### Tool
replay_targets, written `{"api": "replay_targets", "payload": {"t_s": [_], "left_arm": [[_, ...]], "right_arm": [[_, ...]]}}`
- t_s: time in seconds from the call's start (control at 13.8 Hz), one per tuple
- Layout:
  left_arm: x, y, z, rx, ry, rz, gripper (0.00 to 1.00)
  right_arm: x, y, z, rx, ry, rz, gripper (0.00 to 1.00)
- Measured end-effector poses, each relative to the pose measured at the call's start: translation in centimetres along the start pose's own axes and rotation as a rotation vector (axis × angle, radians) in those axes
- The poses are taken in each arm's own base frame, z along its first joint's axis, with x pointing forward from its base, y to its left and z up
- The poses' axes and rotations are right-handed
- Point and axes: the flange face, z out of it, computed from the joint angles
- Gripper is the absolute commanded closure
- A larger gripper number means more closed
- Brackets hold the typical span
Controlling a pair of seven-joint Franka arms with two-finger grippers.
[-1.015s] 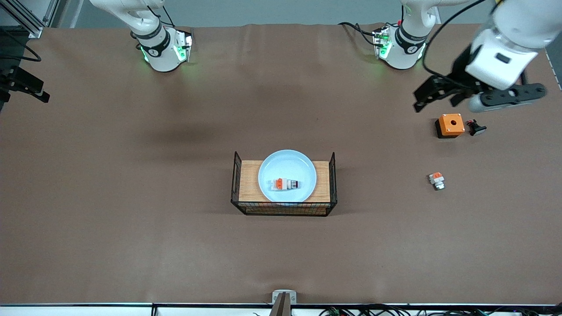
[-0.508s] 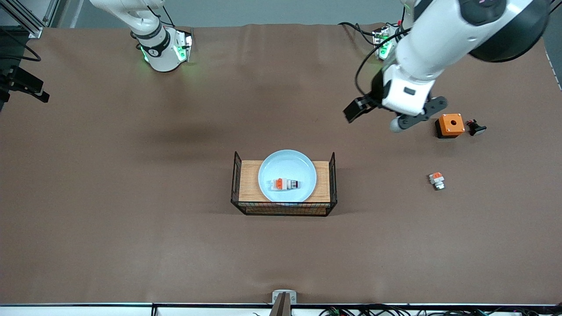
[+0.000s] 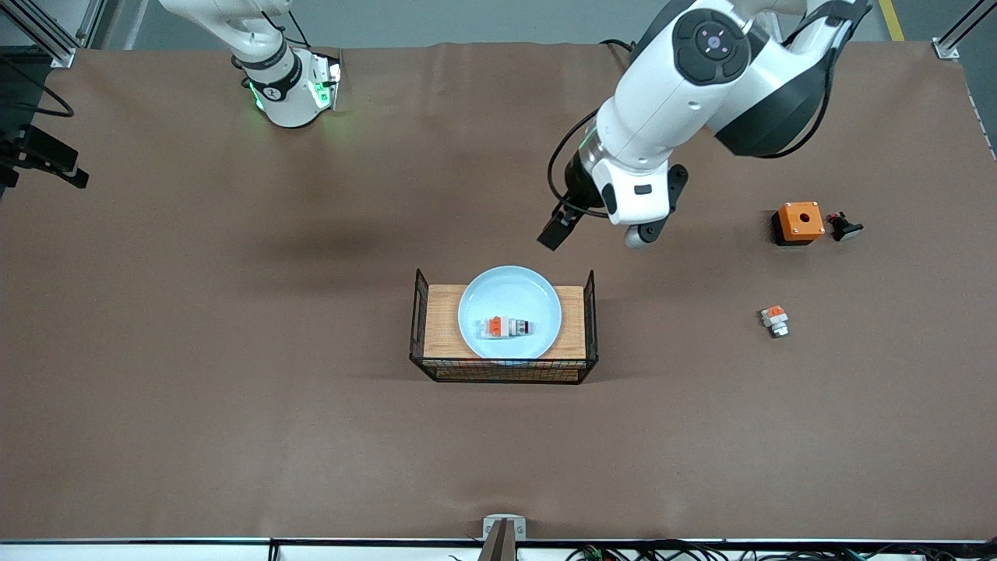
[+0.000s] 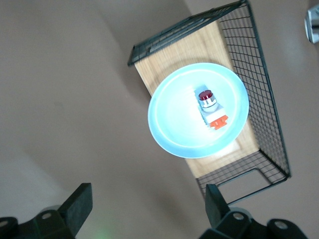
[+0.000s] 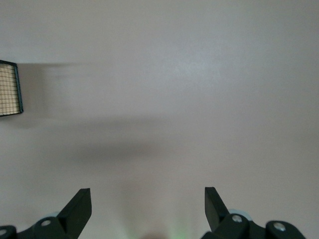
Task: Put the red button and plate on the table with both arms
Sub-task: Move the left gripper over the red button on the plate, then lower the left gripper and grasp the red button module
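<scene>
The pale-blue plate [image 3: 509, 300] lies on a wooden tray [image 3: 444, 319] with black wire ends in the middle of the brown table [image 3: 234, 389]. The red button [image 3: 508, 327] lies on its side in the plate. My left gripper [image 3: 558, 227] hangs open and empty over bare table beside the tray, toward the left arm's base. The left wrist view shows its open gripper [image 4: 148, 196], the plate [image 4: 174, 119], the red button [image 4: 212, 107] and the tray [image 4: 164, 62]. My right gripper [image 5: 147, 196] is open and empty over bare table; its fingers show at the far left edge of the front view.
An orange box with a hole [image 3: 798, 222] and a small black part [image 3: 845, 227] sit toward the left arm's end. An orange-white part [image 3: 775, 320] lies nearer the front camera than those. A wire end of the tray [image 5: 10, 89] shows in the right wrist view.
My left arm has swung from over the orange box's area toward the middle and now hangs beside the tray. The plate, the red button and the right arm's base have not moved.
</scene>
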Motion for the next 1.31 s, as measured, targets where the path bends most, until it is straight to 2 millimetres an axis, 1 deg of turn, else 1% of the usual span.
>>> {"api": "replay_targets", "payload": {"t_s": [0.15, 0.22, 0.36, 0.51, 0.58, 0.73, 0.94, 1.31], "left_arm": [[-0.2, 1.4, 2.1, 0.012, -0.025, -0.145, 0.00], [0.0, 2.4, 3.4, 0.013, -0.034, -0.217, 0.00], [0.8, 4.3, 6.0, -0.022, -0.039, -0.329, 0.00], [1.0, 5.5, 8.3, -0.066, -0.028, -0.409, 0.00], [0.8, 5.8, 9.3, -0.081, -0.027, -0.433, 0.00], [0.8, 6.4, 11.1, -0.106, -0.039, -0.455, 0.00], [1.8, 6.9, 13.5, -0.107, -0.043, -0.471, 0.00], [3.6, 7.2, 15.8, -0.092, -0.026, -0.494, 0.00]], "right_arm": [[2.0, 0.0, 2.8, -0.003, -0.041, 0.001, 0.00], [2.8, 0.1, 4.1, -0.005, -0.056, 0.002, 0.00], [4.3, 0.1, 6.5, -0.008, -0.094, 0.003, 0.00], [5.3, 0.2, 8.4, -0.012, -0.121, 0.005, 0.00], [5.6, 0.3, 8.7, -0.013, -0.123, 0.006, 0.00], [5.7, 0.5, 8.7, -0.016, -0.117, 0.010, 0.00], [5.8, 1.2, 8.8, -0.022, -0.119, 0.021, 0.00], [5.8, 1.4, 8.8, -0.032, -0.121, 0.022, 0.00]]}}
